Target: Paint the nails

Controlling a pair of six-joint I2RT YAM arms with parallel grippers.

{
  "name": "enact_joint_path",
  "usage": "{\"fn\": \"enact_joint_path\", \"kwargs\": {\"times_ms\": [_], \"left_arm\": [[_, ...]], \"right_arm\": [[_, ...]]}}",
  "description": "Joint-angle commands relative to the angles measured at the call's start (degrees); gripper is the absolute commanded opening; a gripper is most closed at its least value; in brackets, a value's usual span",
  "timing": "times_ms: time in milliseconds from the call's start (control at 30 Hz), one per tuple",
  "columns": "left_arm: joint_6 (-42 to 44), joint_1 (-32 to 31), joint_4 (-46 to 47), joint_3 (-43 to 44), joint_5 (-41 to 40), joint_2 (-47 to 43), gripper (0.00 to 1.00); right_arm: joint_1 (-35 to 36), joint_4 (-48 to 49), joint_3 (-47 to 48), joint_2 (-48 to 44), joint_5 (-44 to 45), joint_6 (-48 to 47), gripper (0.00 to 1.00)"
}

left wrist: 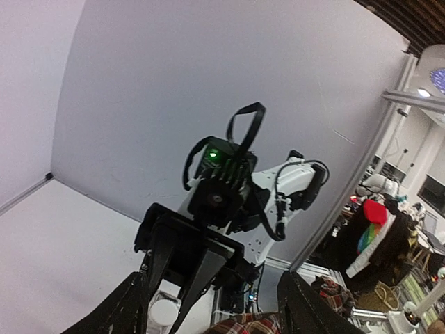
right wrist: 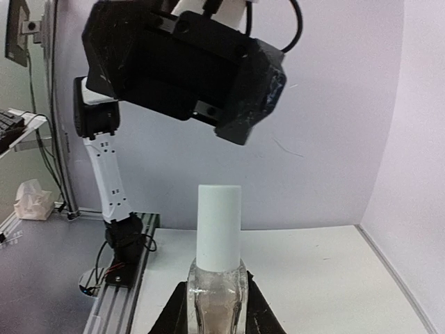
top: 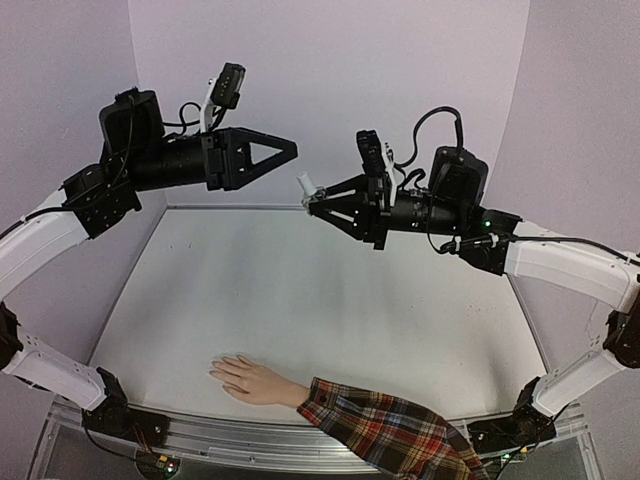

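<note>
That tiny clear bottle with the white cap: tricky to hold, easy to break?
Probably slippery and breakable: the bottle looks like clear glass, pinched at its sides by the right gripper. Likely tippy if set down, since its tall white cap rises above a narrow body.

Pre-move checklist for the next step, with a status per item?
1. Small clear glass bottle clamped in right gripper: ok.
2. White cylindrical cap off the bottle: not ok, it is on.
3. Left gripper open and empty: ok.
4. Left gripper lined up on the cap: not ok, it sits apart, up-left of the cap in the top view.
5. Beige mannequin hand flat on the white table, clear of both arms: ok.
6. Nails bare or painted: cannot tell, too small.
</note>
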Motion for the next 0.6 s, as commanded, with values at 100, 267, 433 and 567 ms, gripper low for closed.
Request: {"fn": "enact_joint_path", "kwargs": {"times_ms": [100,267,433,567], "left_arm": [[2.6,0.1,-9.0,1.8,-10.9,1.5,0.64],[3.2,0.0,-9.9,3.4,-9.3,3.3,0.61],[3.5,-0.2,-10.0,4.1,-9.3,4.2,0.51],[3.5,-0.2,-9.9,4.4,-9.6,4.7,0.41]], "right_arm": [[-0.2,1.2,1.1,-1.4,10.5,-1.6,0.00],[0.0,0.5,1.9,-0.4,11.9,-2.0,0.00],[0.1,-0.3,2.9,0.4,11.7,-2.5,0.00],[0.2,-0.8,3.4,0.9,11.4,-2.9,0.00]]}}
